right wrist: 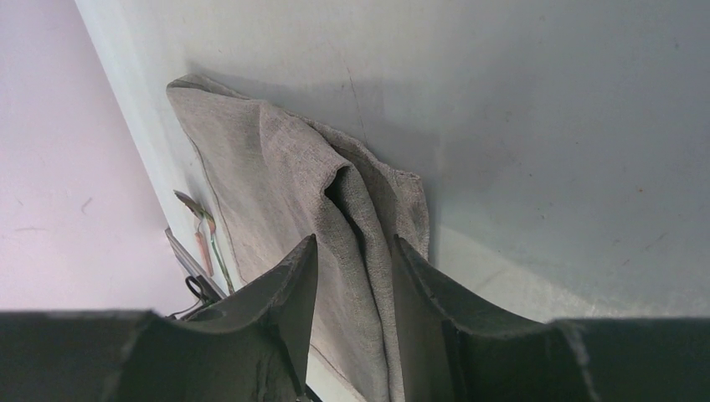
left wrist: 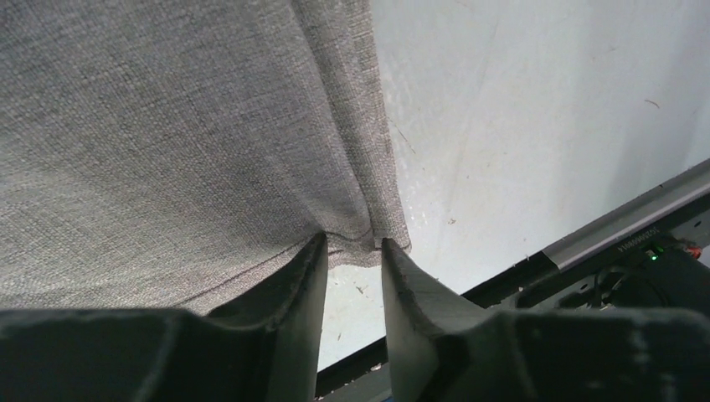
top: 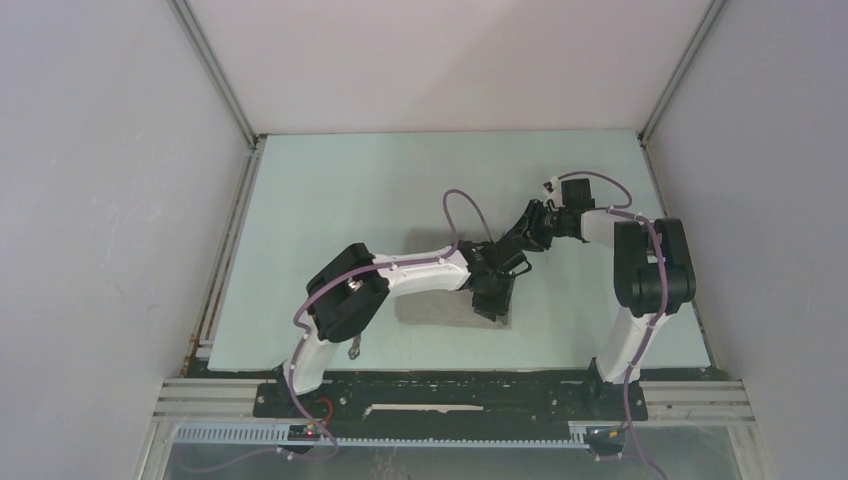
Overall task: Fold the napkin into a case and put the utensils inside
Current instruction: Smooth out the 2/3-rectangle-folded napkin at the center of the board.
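Grey napkin lies on the table, both my arms bent inward over it. My right gripper straddles a raised fold. My left gripper straddles its corner; whether it is clamped I cannot tell.

no readable text or labels, tiny print on the metal rail, too blurred to read

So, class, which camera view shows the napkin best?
Right wrist: the napkin is mostly visible, with a raised fold inside the right hand. Left wrist shows only close-up weave and one corner. The top view is small, with arms covering most of it.
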`<state>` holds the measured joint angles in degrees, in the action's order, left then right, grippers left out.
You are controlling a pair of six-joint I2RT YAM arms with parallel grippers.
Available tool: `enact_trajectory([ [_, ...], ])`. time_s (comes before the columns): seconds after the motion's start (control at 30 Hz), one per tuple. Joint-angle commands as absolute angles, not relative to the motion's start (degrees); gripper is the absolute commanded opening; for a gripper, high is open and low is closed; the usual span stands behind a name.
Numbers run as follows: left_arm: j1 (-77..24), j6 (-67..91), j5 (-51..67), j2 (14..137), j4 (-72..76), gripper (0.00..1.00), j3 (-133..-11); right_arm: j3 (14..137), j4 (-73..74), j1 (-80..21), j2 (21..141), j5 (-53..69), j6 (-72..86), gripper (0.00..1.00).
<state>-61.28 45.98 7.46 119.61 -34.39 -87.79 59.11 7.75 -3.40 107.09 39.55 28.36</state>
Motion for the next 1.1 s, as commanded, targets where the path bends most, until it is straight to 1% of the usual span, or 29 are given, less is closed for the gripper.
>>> enact_trajectory([
  [0.0, -61.61, 44.50, 5.79, 120.42, -36.93, 0.29, -90.41, 61.10, 6.89, -3.25, 107.66, 40.05, 26.59, 0.46],
  [0.1, -61.61, 44.15, 5.18, 119.56, -37.44, 0.16, -90.75, 61.12, 8.44, -3.10, 107.83, 39.20, 26.34, 0.40],
  [0.17, -61.61, 43.89, 4.96, 118.64, -37.44, 0.11, -90.87, 60.44, 8.01, -2.84, 107.86, 39.57, 26.55, 0.37],
  [0.23, -61.61, 43.94, 5.05, 117.75, -37.51, 0.01, -90.89, 59.64, 7.66, -2.73, 107.99, 39.81, 26.68, 0.34],
  [0.33, -61.61, 44.03, 5.36, 116.62, -37.53, 0.00, -90.79, 59.49, 7.31, -2.61, 108.87, 40.33, 26.77, 0.32],
  [0.53, -61.61, 43.90, 5.05, 114.18, -37.56, 0.00, -90.40, 59.46, 8.15, -2.61, 110.16, 40.25, 26.52, 0.34],
  [0.77, -62.15, 44.56, 6.68, 112.66, -37.44, 0.00, -90.42, 59.49, 8.81, -2.46, 110.76, 39.64, 26.45, 0.31],
  [1.07, -64.30, 45.09, 9.16, 114.27, -37.23, 0.00, -91.69, 59.50, 8.44, -2.11, 110.87, 39.89, 26.63, 0.32],
])
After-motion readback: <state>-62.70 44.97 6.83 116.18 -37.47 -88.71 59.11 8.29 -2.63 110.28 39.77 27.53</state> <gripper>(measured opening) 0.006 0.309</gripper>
